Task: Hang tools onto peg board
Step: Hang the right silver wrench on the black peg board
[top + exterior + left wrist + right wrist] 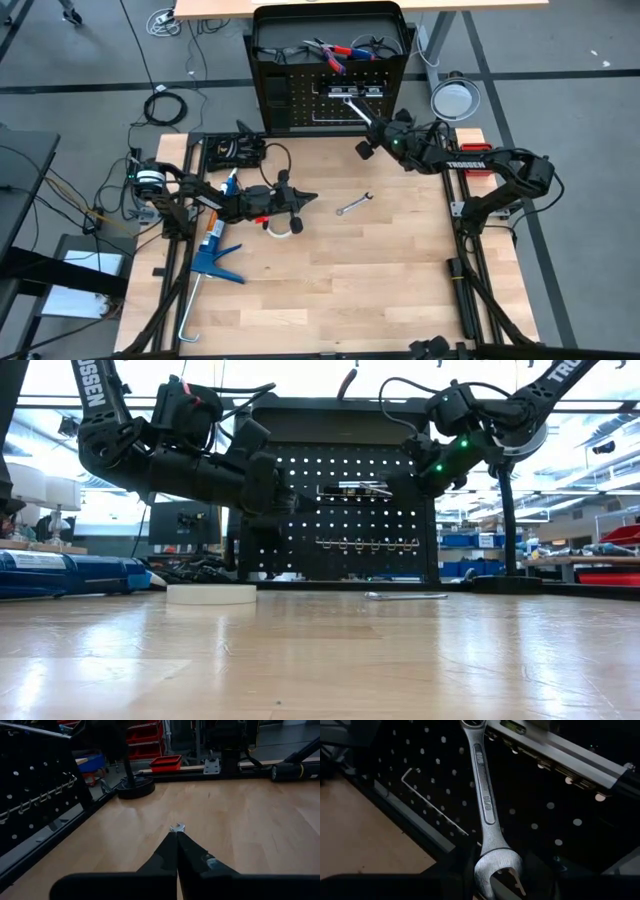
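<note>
The peg board (300,95) stands upright at the table's far edge, with a black bar with pale windows (560,762) on it. My right gripper (368,128) is at the board, shut on a silver wrench (485,800) whose ring end (472,724) reaches up against the panel. My left gripper (308,198) hovers shut over the table's middle left, touching nothing. A smaller wrench (353,205) lies flat on the table to its right. A white tape roll (283,225) lies flat near it. Red-handled pliers (335,50) lie in the frame behind the board. My right gripper holds the wrench by its open-jaw end (496,862), pinched between the two fingers. The fingers come nearly level from the table's right near side, roughly along the wrench. The wrench is lifted clear of the table; whether its ring end is on a hook I cannot tell.
A blue caulking gun (215,250) lies at the table's left. A round lamp (455,97) stands right of the board. A row of silver hooks hangs on the panel. Bare wood spreads across the near half.
</note>
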